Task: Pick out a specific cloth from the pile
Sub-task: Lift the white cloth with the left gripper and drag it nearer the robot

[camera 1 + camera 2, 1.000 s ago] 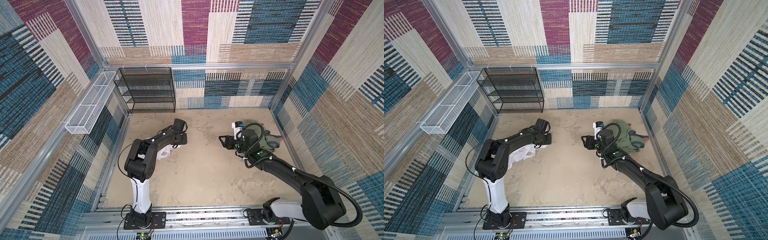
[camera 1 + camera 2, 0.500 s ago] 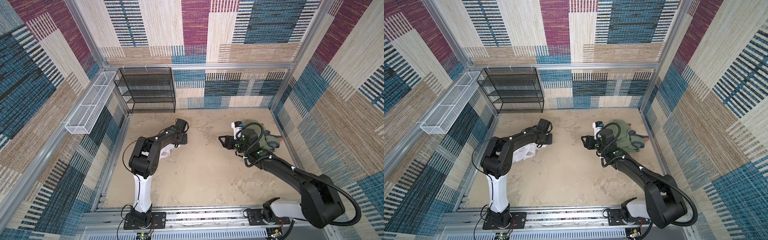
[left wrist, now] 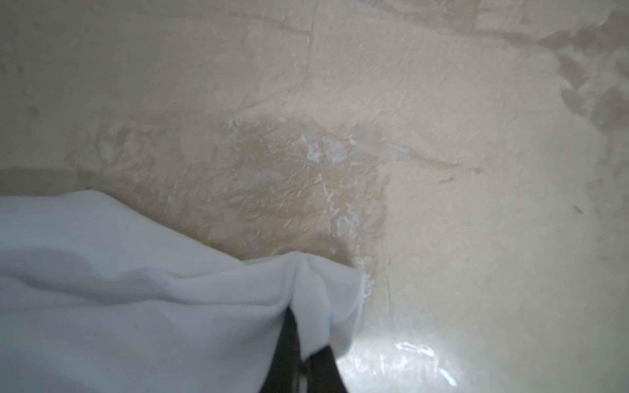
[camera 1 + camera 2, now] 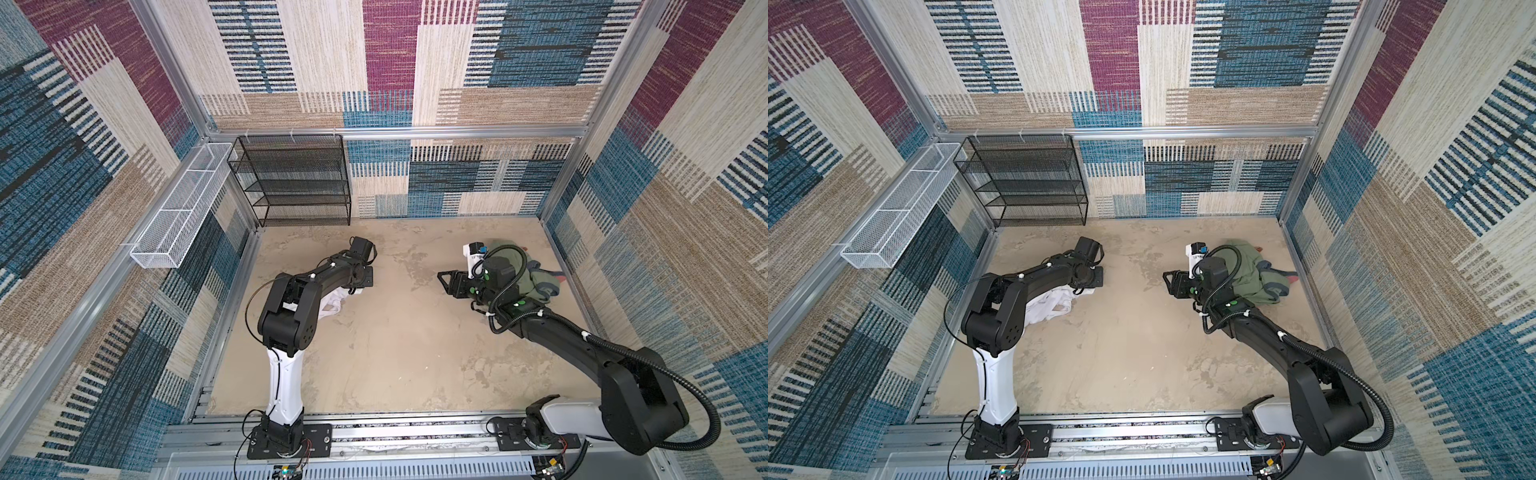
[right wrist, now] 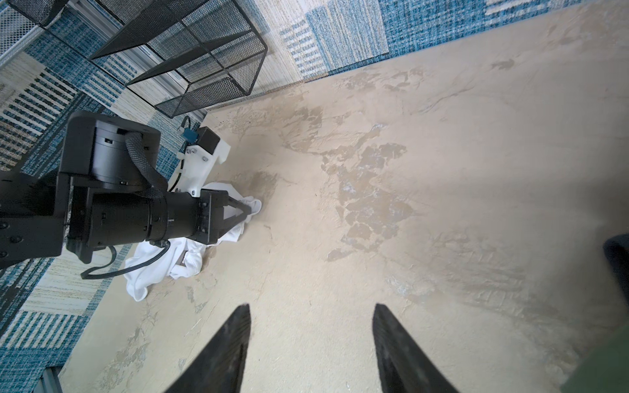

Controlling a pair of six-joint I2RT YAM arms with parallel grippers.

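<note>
The white cloth point(image 4: 332, 305) point(image 4: 1054, 305) lies crumpled on the floor at the left, apart from the pile and partly under my left arm. My left gripper point(image 5: 250, 210) point(image 3: 308, 340) is shut on a fold at the cloth's point(image 3: 119, 289) edge, low over the floor. The pile point(image 4: 528, 282) point(image 4: 1252, 274), olive-green on top with blue-grey and a bit of salmon-red, sits at the right wall. My right gripper point(image 4: 442, 278) point(image 5: 311, 308) is open and holds nothing, just left of the pile and pointing at the left arm.
A black mesh shelf point(image 4: 299, 183) stands against the back wall at the left. A white wire basket point(image 4: 178, 212) hangs on the left wall. Aluminium rails point(image 4: 374, 432) run along the front edge, carrying both arm bases.
My left gripper has closed on the edge of the white cloth, and the left arm's elbow has shifted slightly right. The right arm has not moved.
</note>
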